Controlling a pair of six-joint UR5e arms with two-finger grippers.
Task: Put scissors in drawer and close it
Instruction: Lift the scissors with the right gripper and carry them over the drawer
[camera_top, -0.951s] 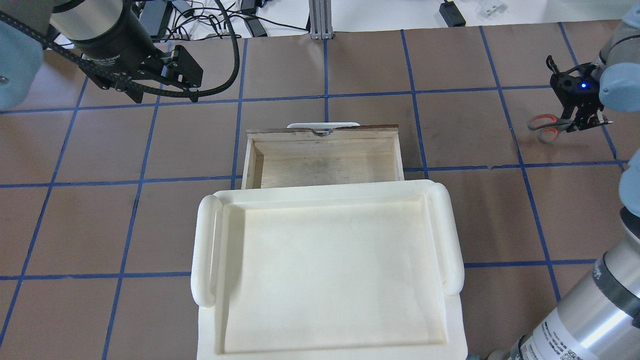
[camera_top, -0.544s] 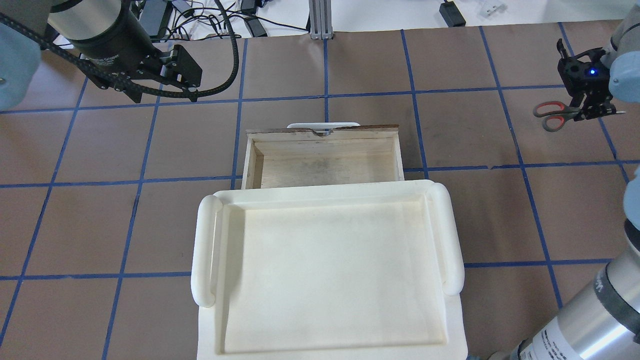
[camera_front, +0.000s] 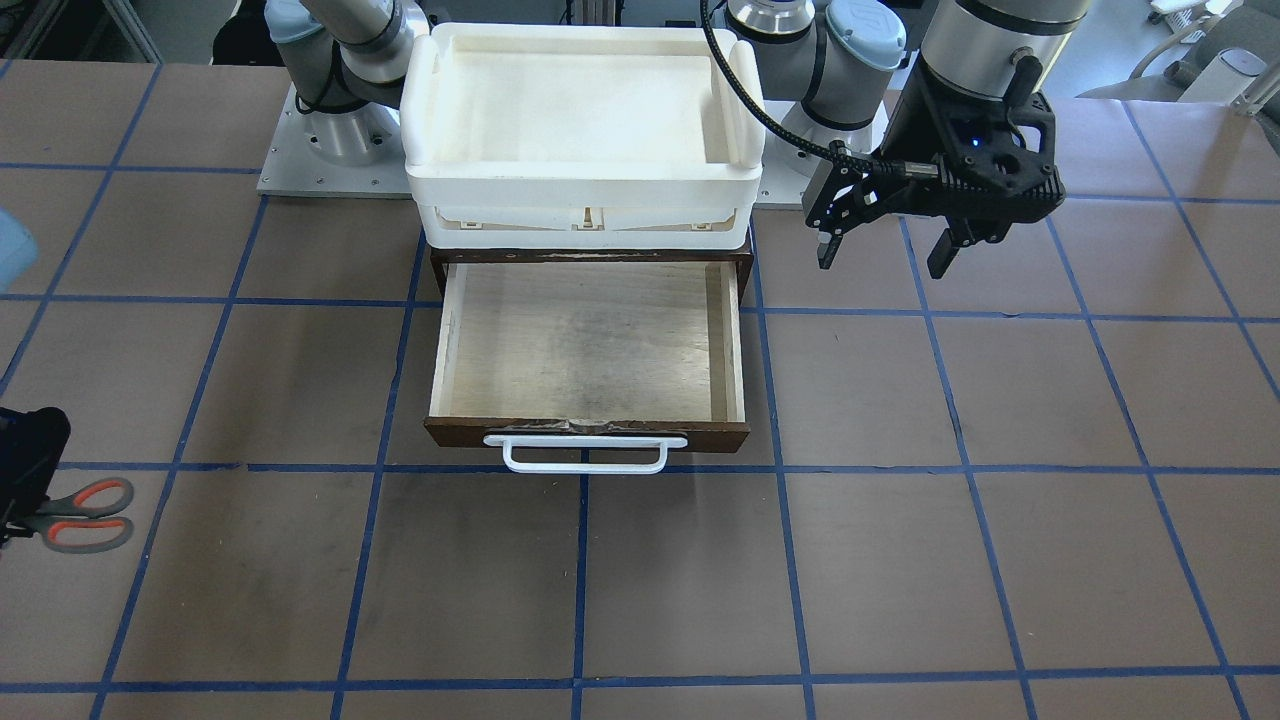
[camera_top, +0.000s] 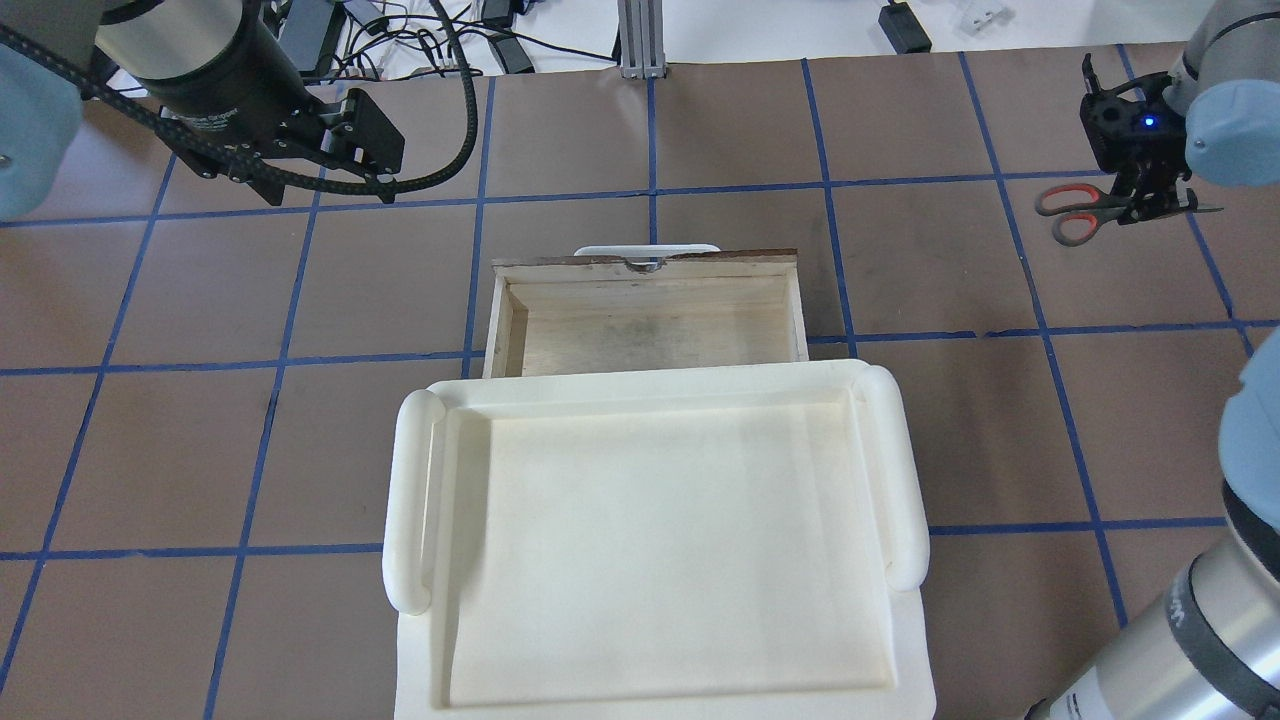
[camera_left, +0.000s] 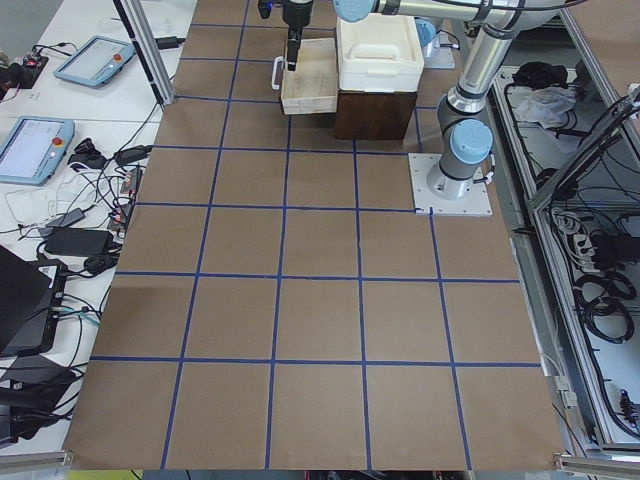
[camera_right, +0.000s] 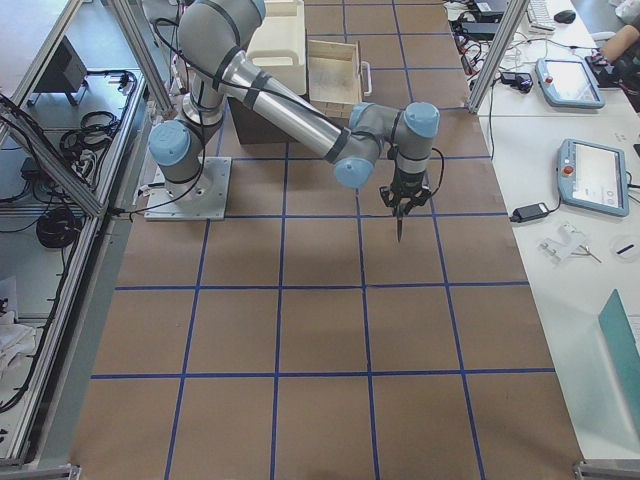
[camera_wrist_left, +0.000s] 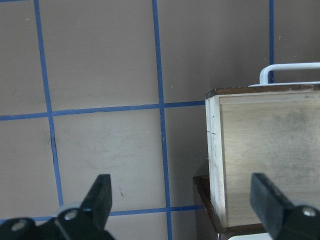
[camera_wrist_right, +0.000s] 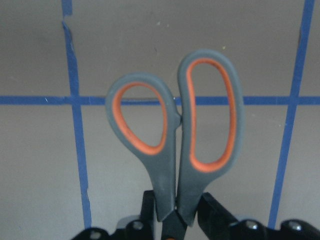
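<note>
One pair of scissors (camera_wrist_right: 167, 172) only, pinched at the blade end between the narrow-set fingers of the right gripper (camera_top: 1155, 200), both orange-lined loops sticking out free. Held off the table (camera_top: 950, 420), by the look of the right-side view, and well apart from the drawer (camera_front: 590, 340), far out on the robot's right.

Judged as the carry step: picked up, not yet delivered. Next, most likely: swing across to above the pale plywood floor, come down inside the walls, then release (blades hidden behind the fingers in the wrist view, so depth of the pinch impossible to tell). Calls for keeping the tips clear of the drawer's side wall on the way in. After that, a push on the white bar handle (camera_front: 585, 467) to shut it.

Over on the other side, the left gripper (camera_front: 885, 255), hanging near the drawer's front corner, fingers spread wide and holding nothing. Handy for the closing push, perhaps; only a guess.

Counted: one pair of scissors; one drawer, standing well out, no scissors in it yet; one bar handle; one dark cabinet; one white tray (camera_front: 580, 105) on top of it; two grippers.
</note>
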